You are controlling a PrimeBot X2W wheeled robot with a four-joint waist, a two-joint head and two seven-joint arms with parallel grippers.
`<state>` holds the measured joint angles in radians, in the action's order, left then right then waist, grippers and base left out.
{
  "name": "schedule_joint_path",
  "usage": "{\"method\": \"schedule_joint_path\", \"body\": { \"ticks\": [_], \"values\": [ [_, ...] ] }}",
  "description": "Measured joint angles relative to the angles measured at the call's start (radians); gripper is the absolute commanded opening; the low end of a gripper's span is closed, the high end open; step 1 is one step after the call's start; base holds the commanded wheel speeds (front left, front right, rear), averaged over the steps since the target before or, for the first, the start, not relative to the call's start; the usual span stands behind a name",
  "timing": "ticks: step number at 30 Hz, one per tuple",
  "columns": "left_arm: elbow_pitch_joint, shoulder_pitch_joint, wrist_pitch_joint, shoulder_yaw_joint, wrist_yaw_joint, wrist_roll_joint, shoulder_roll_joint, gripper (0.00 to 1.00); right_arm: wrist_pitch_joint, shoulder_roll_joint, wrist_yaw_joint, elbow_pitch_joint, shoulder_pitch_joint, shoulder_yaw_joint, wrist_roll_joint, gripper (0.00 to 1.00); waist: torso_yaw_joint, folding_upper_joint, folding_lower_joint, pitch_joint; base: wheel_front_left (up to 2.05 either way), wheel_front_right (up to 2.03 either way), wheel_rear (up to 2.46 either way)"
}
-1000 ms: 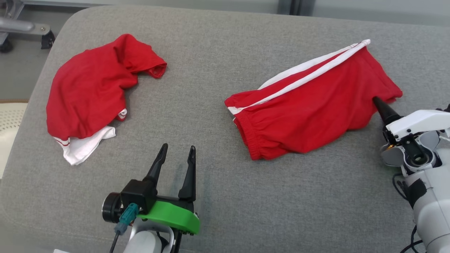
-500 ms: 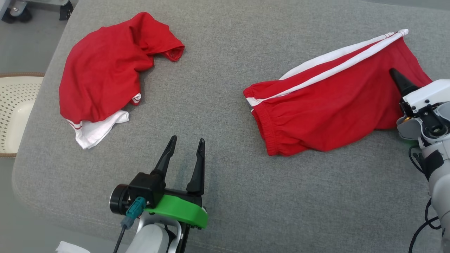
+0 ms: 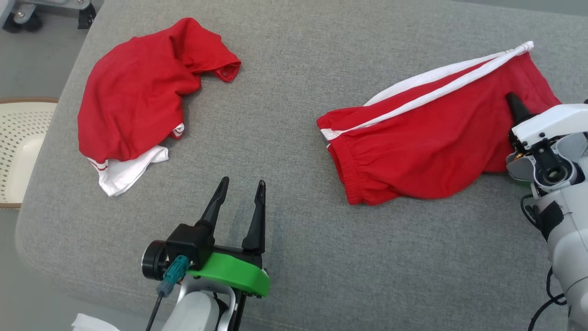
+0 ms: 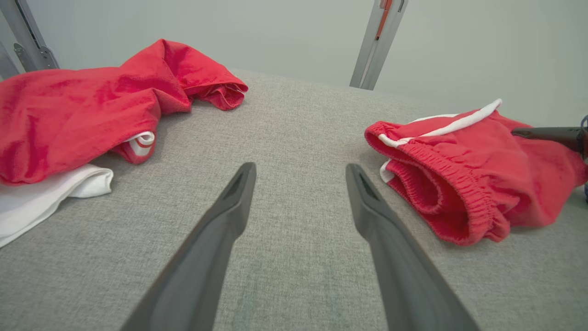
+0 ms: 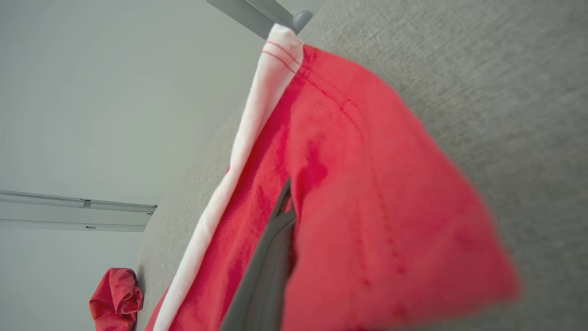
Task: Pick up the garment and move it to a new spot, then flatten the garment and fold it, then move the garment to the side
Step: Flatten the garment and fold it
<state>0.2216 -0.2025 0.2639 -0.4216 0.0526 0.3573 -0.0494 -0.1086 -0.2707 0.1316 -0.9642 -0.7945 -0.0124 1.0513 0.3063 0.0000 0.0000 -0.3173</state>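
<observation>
The garment [image 3: 427, 142] is a pair of red shorts with white side stripes, lying rumpled on the right of the grey cushion [image 3: 294, 257]. My right gripper [image 3: 512, 102] is shut on its right leg end. In the right wrist view one dark finger lies over the red cloth [image 5: 367, 207] and a fold hides the other. My left gripper [image 3: 241, 193] is open over bare cushion at the front, well left of the shorts. The left wrist view shows its spread fingers [image 4: 239, 184] with the shorts' elastic waistband [image 4: 459, 184] to the right.
A second red garment with a white lining [image 3: 138, 96] lies crumpled at the cushion's back left. A white perforated basket [image 3: 18, 147] stands off the cushion's left edge. Bare grey cushion stretches between the two garments and along the front.
The camera shifted after the earliest frame. My right gripper pushed further onto the shorts' leg end and closed on the cloth. The left gripper stayed open in place.
</observation>
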Motion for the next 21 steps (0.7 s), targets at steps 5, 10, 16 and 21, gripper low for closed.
{"method": "schedule_joint_path", "body": {
  "ticks": [5,10,16,21],
  "values": [
    [0.009,0.003,0.0,0.013,-0.004,0.0,0.0,1.0,0.073,0.001,0.0,0.038,0.053,0.006,0.024,0.0,-0.02,0.0,0.0,0.029,0.0,0.0,0.0],
    [0.016,0.017,0.0,0.03,-0.011,-0.001,0.0,1.0,0.133,-0.004,-0.001,0.081,0.129,0.024,0.04,0.0,-0.05,0.0,0.0,0.065,0.0,0.0,0.0],
    [0.023,0.049,0.0,0.06,-0.021,-0.001,0.001,1.0,0.213,-0.008,-0.001,0.118,0.241,0.031,0.056,0.0,-0.1,0.0,0.0,0.12,0.0,0.0,0.0],
    [0.022,0.074,0.0,0.078,-0.031,-0.002,0.001,1.0,0.275,-0.005,-0.001,0.13,0.335,0.043,0.044,0.0,-0.149,0.0,0.0,0.163,0.0,0.0,0.0]
  ]
}}
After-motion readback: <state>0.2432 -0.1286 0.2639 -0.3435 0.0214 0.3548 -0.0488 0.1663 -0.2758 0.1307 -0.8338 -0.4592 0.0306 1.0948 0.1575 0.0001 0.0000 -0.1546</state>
